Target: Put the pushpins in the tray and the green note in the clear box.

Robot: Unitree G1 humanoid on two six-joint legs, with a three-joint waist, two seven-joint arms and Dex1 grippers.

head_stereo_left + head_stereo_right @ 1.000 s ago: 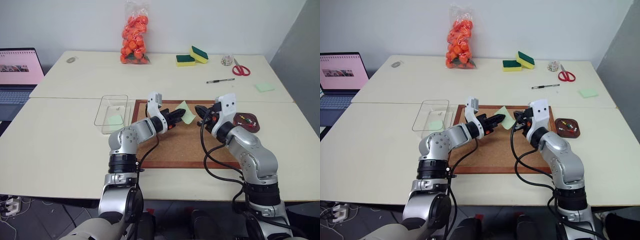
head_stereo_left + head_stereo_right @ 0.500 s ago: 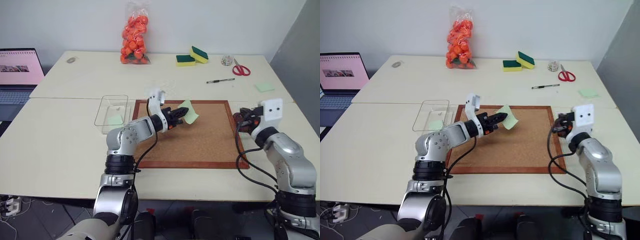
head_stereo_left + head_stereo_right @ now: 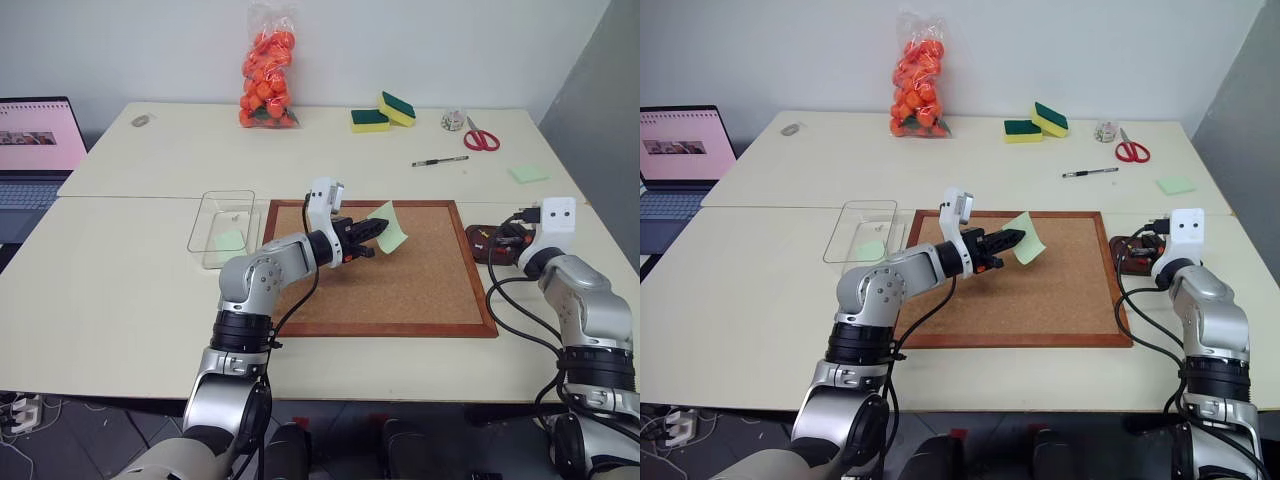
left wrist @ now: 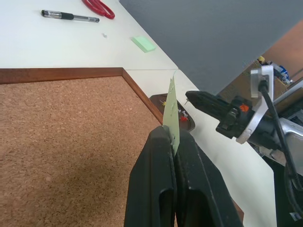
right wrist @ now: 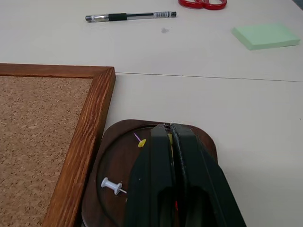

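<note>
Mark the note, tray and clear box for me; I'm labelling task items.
note [image 3: 389,226], left eye view, middle of the sheet.
tray [image 5: 201,139], right wrist view, far rim.
clear box [image 3: 222,197], left eye view, far wall.

Corkboard [image 3: 400,275], pen [image 3: 440,161], scissors [image 3: 482,139], sponges [image 3: 384,113]
</note>
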